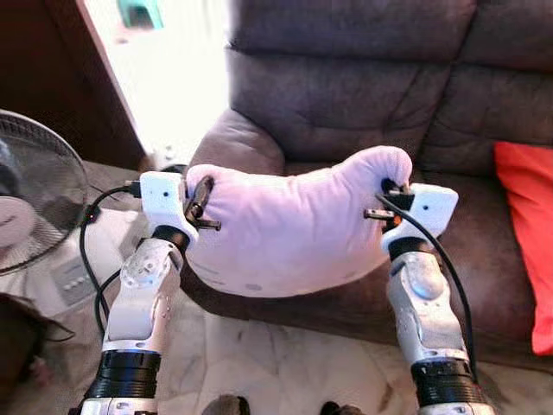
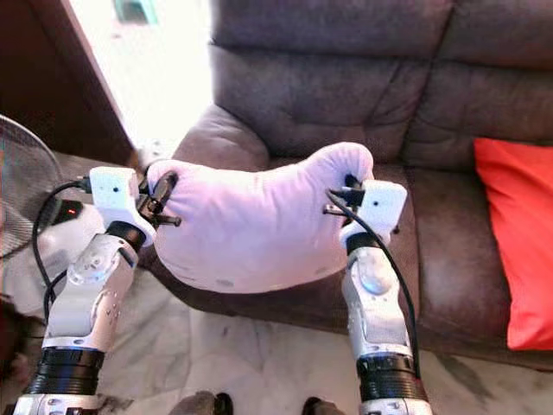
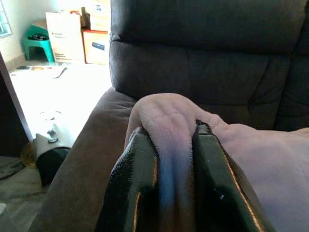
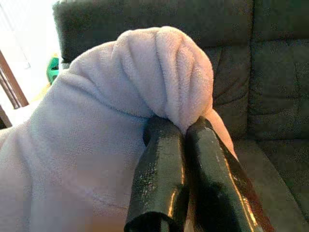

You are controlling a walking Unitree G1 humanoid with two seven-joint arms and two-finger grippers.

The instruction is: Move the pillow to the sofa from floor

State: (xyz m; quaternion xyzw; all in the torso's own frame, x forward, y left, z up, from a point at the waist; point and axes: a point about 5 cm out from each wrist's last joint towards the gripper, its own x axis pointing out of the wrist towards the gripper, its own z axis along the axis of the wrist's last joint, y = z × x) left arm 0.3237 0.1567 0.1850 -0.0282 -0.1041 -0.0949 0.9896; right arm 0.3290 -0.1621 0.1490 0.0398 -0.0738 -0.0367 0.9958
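Above the sofa (image 1: 363,95) seat, the pink pillow (image 1: 289,229) is pinched tight by the left gripper (image 1: 200,206) and right gripper (image 1: 387,201).

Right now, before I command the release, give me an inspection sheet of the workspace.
Surface: dark sofa, seat cushion bare below the load; marble floor in front.
Job's things: pink pillow held up off the floor, hanging at the sofa's front edge by its two ends.
Clutter: red cushion on the seat to the right.
Grippers: left gripper and right gripper each pinch a fold of pillow.
Cables: black cable by the left arm; another along the right forearm.
Surroundings: fan on the left; bright doorway behind.
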